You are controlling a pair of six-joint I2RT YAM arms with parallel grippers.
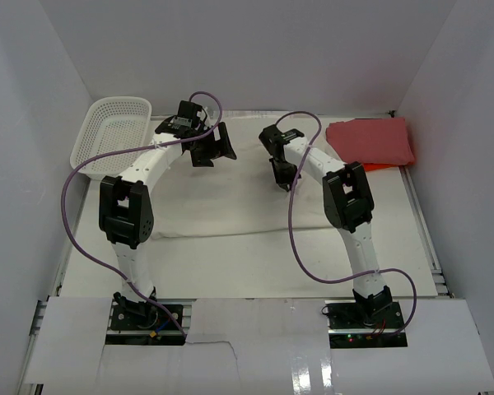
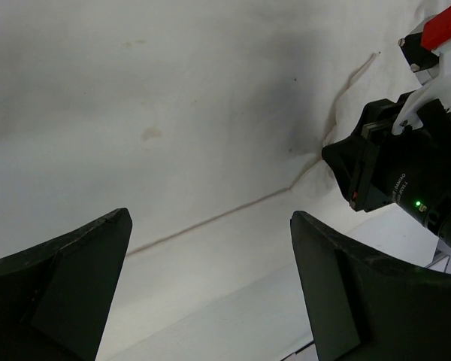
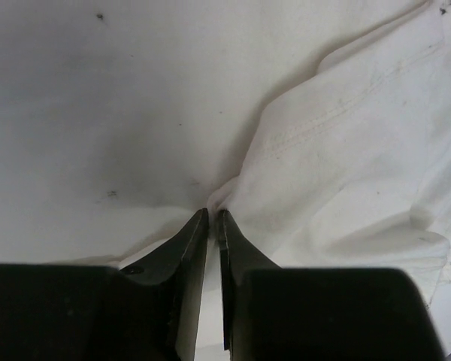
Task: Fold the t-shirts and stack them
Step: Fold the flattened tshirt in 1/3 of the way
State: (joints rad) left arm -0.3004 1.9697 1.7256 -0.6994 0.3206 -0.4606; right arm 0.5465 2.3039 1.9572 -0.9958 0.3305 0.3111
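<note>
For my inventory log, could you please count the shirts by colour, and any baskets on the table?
Cream-white t-shirt: 1
Red t-shirts: 2
White mesh basket: 1
Total: 4

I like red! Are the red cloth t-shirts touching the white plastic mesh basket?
Apart. The top view shows the red cloth t-shirts far right, the white plastic mesh basket far left, a wide gap between them.
</note>
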